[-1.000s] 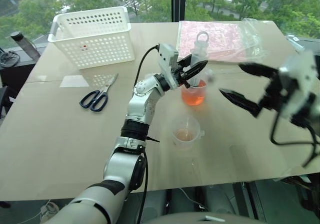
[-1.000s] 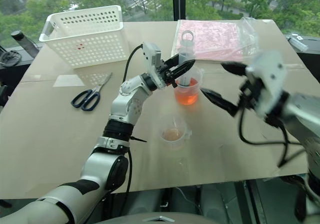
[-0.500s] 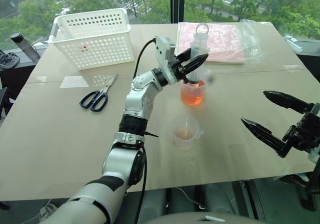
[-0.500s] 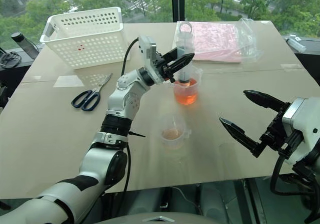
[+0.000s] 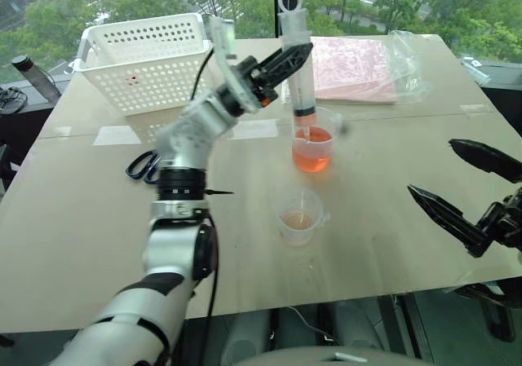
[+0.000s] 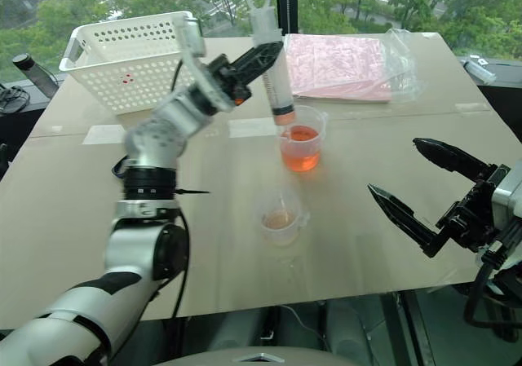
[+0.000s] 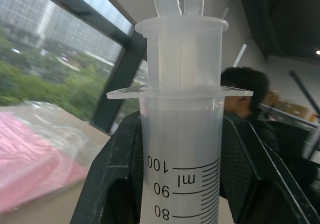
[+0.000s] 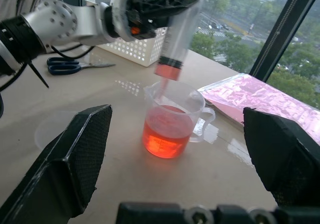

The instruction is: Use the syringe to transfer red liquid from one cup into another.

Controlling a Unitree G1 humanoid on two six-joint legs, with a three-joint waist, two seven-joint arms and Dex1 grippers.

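Observation:
My left gripper (image 5: 297, 54) is shut on the barrel of the syringe (image 5: 297, 64) and holds it upright, ring end up. In the left wrist view the black fingers (image 7: 117, 174) flank the syringe (image 7: 182, 149) just below its flange. Its tip hangs at the mouth of the cup (image 5: 314, 143) with deep orange-red liquid (image 8: 165, 136), above the surface. A short orange-red band sits at the barrel's bottom under the dark seal. The faintly tinted cup (image 5: 300, 217) stands nearer to me. My right gripper (image 5: 432, 167) is open at the near right, apart from both cups.
A white basket (image 5: 151, 60) stands at the back left. Black-handled scissors (image 5: 140, 165) lie in front of it, partly behind my left arm. A pink sheet in a clear bag (image 5: 359, 64) lies at the back. A dark bottle (image 5: 33, 74) is off the table's left edge.
My left gripper has risen and rolled, lifting the syringe upright until its tip is at the deep red cup's mouth. My right gripper has drawn back toward the near right edge.

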